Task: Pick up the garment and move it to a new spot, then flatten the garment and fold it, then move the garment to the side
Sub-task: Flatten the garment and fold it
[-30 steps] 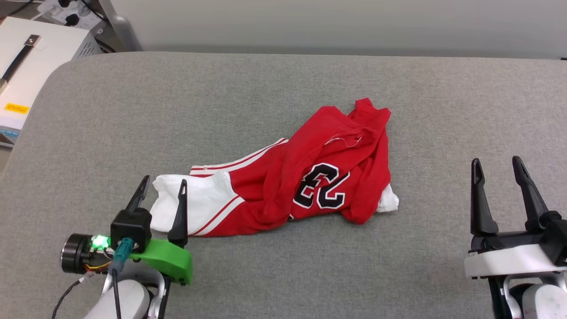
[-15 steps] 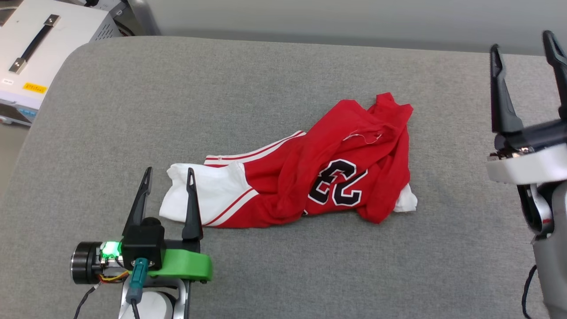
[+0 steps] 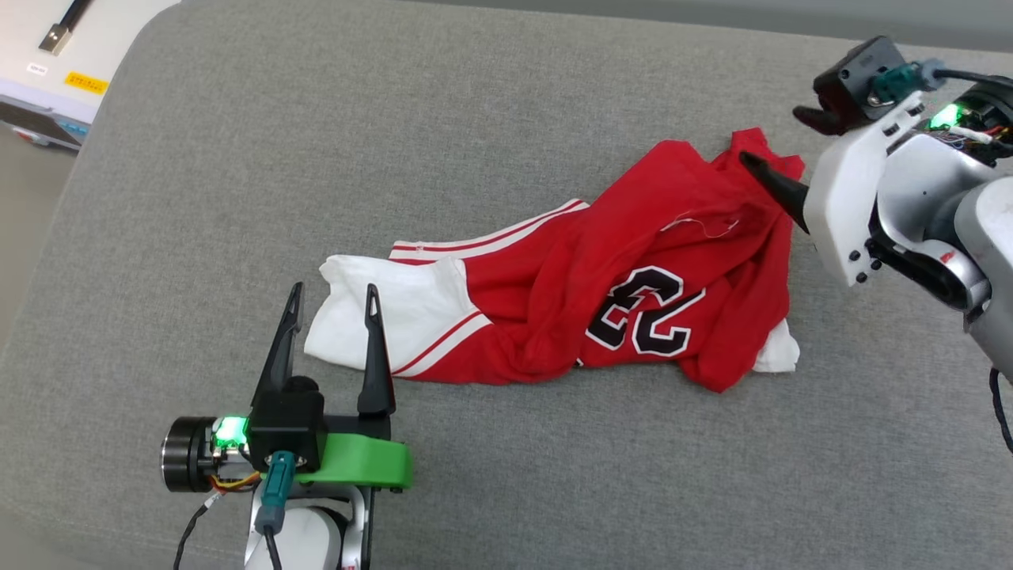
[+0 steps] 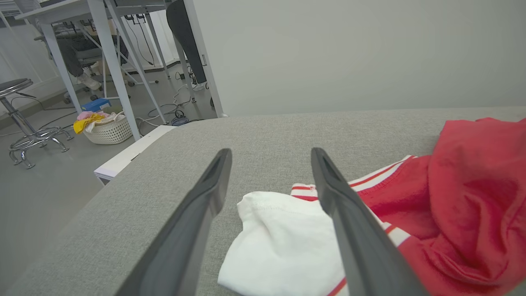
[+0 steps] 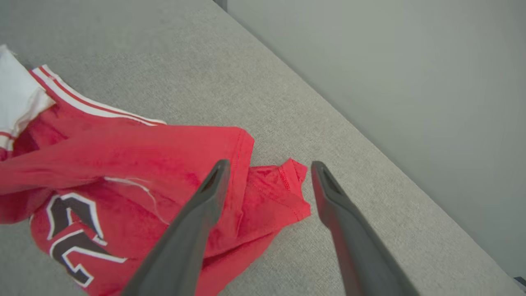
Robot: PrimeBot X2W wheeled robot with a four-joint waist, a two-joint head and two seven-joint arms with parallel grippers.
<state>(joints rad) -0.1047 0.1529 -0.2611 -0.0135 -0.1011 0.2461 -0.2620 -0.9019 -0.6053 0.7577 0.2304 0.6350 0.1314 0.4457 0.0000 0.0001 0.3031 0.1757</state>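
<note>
On the grey padded surface [image 3: 506, 119], the garment [image 3: 554, 277] lies crumpled in a long heap, with the black 23 facing up and its white sleeve [image 3: 427, 309] at the robot's left end. The left gripper [image 3: 333, 291] stands at that sleeve end with its fingers spread wide and grips nothing. In its wrist view the sleeve's edge lies between and below the two fingers. The right gripper [image 3: 770, 134] leans over the opposite red end, also wide open and empty, and a red hem corner [image 5: 287, 193] shows between its fingers. Neither gripper touches the cloth.
</note>
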